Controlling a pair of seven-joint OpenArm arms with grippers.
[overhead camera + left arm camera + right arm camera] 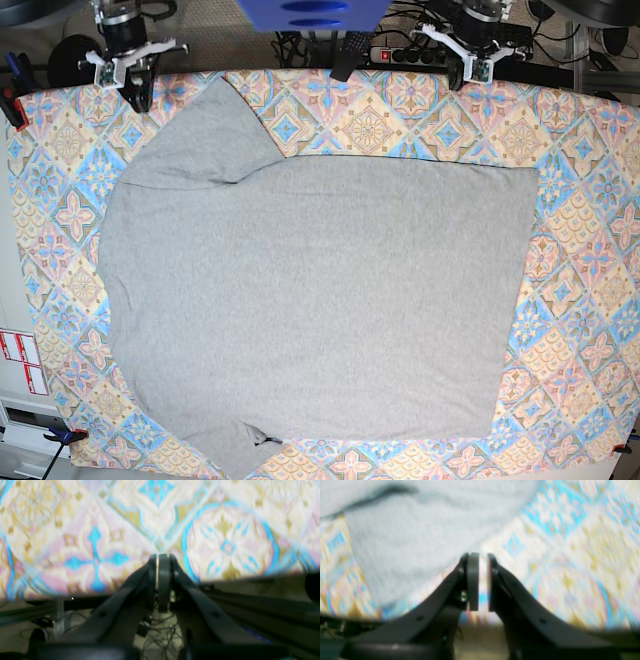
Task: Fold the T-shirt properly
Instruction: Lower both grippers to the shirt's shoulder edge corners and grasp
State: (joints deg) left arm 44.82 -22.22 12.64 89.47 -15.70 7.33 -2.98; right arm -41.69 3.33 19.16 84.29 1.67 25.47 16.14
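Flat, T-shirt [320, 300] on tablecloth [590, 250], arms apart

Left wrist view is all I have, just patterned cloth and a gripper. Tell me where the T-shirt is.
Observer: The T-shirt lies spread flat across the tablecloth, plain grey side up.
Operator: Report the right gripper.
Observer: The right gripper hangs near the sleeve, jaws slightly apart, holding nothing.
Operator: Give me the left gripper's position from above.
Observer: The left gripper is shut over bare tablecloth at the table's far edge, clear of the shirt.
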